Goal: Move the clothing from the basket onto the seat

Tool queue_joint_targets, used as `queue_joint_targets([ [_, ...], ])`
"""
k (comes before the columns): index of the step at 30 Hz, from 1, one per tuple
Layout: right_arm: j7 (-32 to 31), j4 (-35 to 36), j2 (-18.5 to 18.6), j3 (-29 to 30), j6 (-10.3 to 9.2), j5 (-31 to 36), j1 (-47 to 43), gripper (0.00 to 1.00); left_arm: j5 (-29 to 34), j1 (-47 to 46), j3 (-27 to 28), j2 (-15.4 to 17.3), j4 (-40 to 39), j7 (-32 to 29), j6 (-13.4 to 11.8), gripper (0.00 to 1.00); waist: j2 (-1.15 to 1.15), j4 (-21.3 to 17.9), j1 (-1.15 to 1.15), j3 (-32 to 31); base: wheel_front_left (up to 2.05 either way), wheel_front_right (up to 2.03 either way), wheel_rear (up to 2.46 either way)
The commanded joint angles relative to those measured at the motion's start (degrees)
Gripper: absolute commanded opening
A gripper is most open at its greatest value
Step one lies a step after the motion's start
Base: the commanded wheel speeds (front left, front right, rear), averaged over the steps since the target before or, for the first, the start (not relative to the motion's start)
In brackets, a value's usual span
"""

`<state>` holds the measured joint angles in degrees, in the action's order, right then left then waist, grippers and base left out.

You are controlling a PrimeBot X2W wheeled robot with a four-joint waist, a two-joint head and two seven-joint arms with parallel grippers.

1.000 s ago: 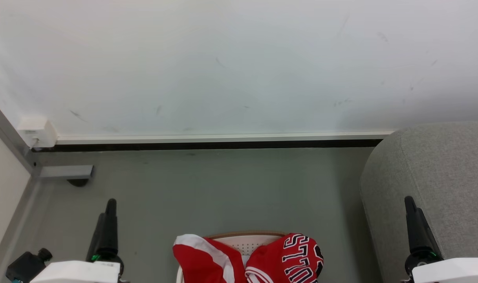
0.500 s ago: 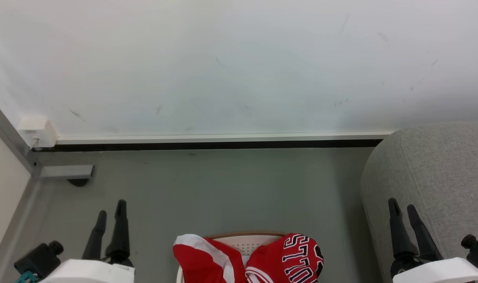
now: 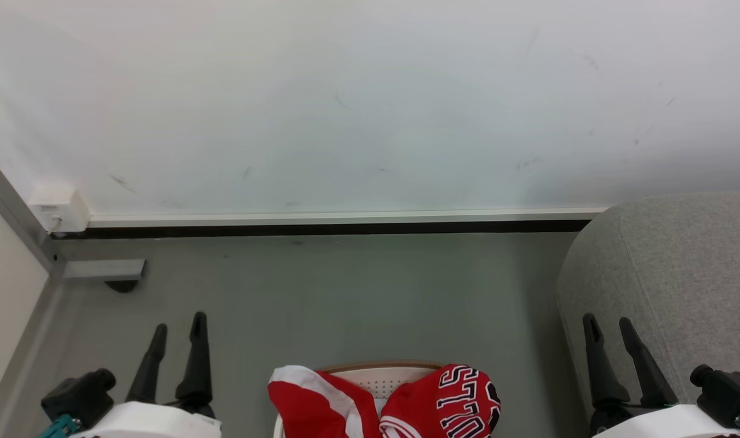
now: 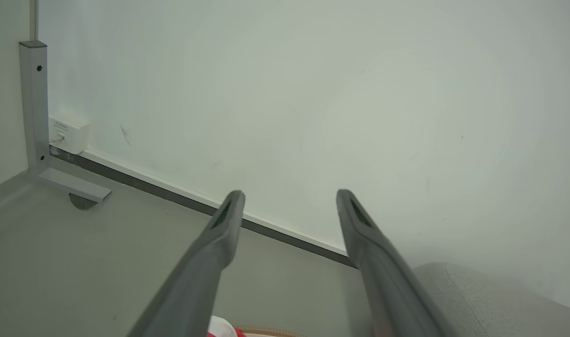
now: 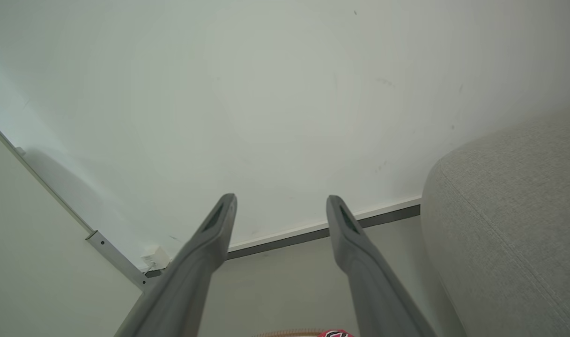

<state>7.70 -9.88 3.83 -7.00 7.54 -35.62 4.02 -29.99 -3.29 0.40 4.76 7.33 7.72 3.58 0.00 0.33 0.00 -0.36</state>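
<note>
low in the head view, the load sits half out of frame

head view: the clothing is heaped in the basket at the bottom middle. a red piece with white trim is on the left and the lettered jersey on the right, both spilling over the rim. the left pincer and right pincer stand to either side, fingers apart, empty and clear of the cloth. the seat rises at the right, just beside the right pincer. my worry is that much of the basket is cut off below the frame. a reach down would be aimed half blind and might pinch the rim, or only a fold that slips free.

left wrist view: the left pincer's fingers are spread against the wall. only a sliver of cloth and basket rim shows at the bottom edge. grabbing one trailing corner could drag the other garment out onto the floor.

right wrist view: the fingers are apart with nothing between them, and the seat bulks close on the right. an arm swinging across with a hanging garment could brush the seat's rounded side, or the cloth could slide off that curve.
</note>
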Motion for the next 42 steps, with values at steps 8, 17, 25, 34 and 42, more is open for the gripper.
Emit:
queue_joint_targets([
  [8, 1.52, 0.04, 0.16, -0.57, -0.06, 4.88, 0.89, 1.00, 5.15, 0.02, -0.85, 1.31, -0.48, 1.53, -0.83, 1.00, 0.00, 0.05, 0.00, -0.10, 0.00, 0.00, 0.00],
  [17, 2.73, -0.41, -0.37, 0.45, -0.07, 9.76, 0.45, 1.00, 9.99, 0.39, -1.65, 1.87, -0.49, 2.77, -1.37, 1.00, 0.00, -0.06, 0.00, -0.22, 0.00, 0.00, 0.00],
  [25, 3.76, -0.63, -0.62, 0.19, -0.07, 13.80, 0.26, 1.00, 14.10, 0.61, -2.31, 2.20, -0.36, 3.75, -1.49, 1.00, 0.00, -0.26, 0.00, -0.31, 0.00, 0.00, 0.00],
  [34, 4.90, -0.42, -0.80, -0.47, -0.08, 17.13, 0.07, 1.00, 18.17, 0.91, -2.66, 2.33, -0.86, 4.89, -1.44, 1.00, 0.00, -0.32, 0.00, -0.58, 0.00, 0.00, 0.00],
  [42, 5.81, 0.05, -0.89, -0.88, -0.09, 19.78, -0.03, 1.00, 21.71, 0.79, -2.77, 2.27, -1.32, 5.82, -1.34, 1.00, 0.00, -0.23, 0.00, -0.52, 0.00, 0.00, 0.00],
])
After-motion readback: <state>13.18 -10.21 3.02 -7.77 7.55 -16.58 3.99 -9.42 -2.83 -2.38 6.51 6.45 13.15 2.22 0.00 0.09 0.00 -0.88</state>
